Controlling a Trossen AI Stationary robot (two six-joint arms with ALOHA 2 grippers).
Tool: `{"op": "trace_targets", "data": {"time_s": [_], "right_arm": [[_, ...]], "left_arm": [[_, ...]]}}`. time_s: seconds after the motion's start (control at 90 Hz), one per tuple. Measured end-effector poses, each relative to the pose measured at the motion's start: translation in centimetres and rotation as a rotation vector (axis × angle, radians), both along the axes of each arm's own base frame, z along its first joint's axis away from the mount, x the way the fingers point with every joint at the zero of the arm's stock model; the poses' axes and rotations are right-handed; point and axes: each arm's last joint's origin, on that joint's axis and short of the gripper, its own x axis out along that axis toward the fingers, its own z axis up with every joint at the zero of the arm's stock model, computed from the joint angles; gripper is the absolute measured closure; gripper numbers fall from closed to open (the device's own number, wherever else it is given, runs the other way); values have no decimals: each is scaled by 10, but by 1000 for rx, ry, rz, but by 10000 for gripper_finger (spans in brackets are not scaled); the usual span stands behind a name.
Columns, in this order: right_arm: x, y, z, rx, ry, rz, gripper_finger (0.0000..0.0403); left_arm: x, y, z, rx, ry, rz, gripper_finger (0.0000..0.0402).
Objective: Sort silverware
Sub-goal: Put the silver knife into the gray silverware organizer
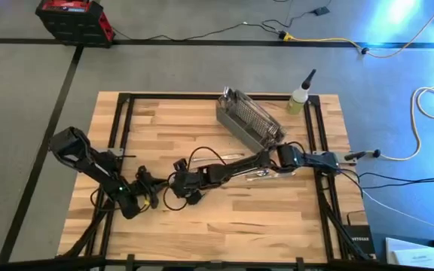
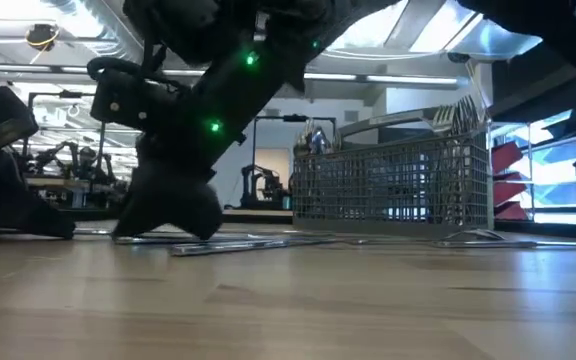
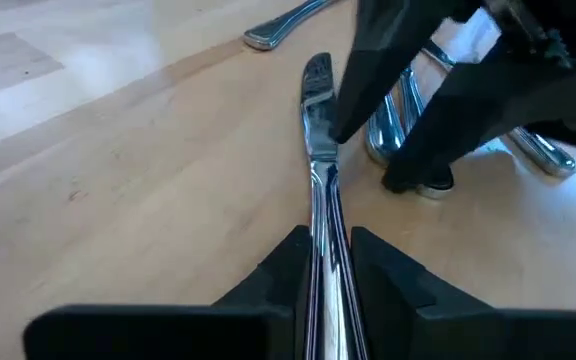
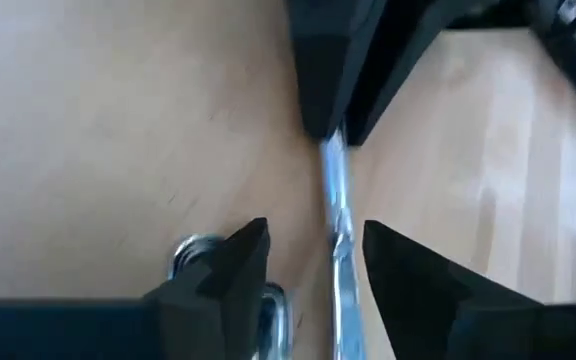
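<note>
**A:** From above, how far along is the sorting?

**B:** Partway, I'd judge. The mesh basket (image 1: 249,118) at the far side of the table (image 1: 277,226) already holds some silverware at its far end, but loose pieces (image 1: 258,173) lie on the wood in front of it. Both arms meet mid-table.

**A:** And level with the table?

**B:** Fork tines and spoon heads stick up out of the basket (image 2: 393,185), and several pieces (image 2: 238,243) lie flat on the boards under an arm.

**A:** The left wrist camera?

**B:** The left gripper (image 3: 326,262) has its fingers pinched on the handle of one utensil (image 3: 317,110), which lies on the wood. More spoons (image 3: 388,135) rest nearby beneath the other arm.

**A:** The right wrist camera?

**B:** The right gripper (image 4: 316,250) has its fingers spread on either side of that utensil (image 4: 338,215), not touching it. It looks like a handover is in progress; most of the loose pieces remain to be sorted.
</note>
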Motion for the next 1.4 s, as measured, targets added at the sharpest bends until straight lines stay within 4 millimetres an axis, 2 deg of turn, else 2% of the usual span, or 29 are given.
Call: {"op": "trace_targets", "data": {"time_s": [0.244,0.556,0.822,1.022,1.4], "right_arm": [[2,0,7,36,-15,1,298],[-5,5,8,-29,29,-74,304],[-14,3,51,87,-17,-116,304],[-19,2,63,96,-30,-172,304],[-37,0,82,69,-7,-337,305]], "left_arm": [[2,-1,1,-5,-4,2,357],[4,-4,2,-1,-13,0,358],[8,-10,6,-3,-25,-23,359],[13,-16,11,6,-54,-27,359],[12,-13,12,87,-82,3,359]]}}
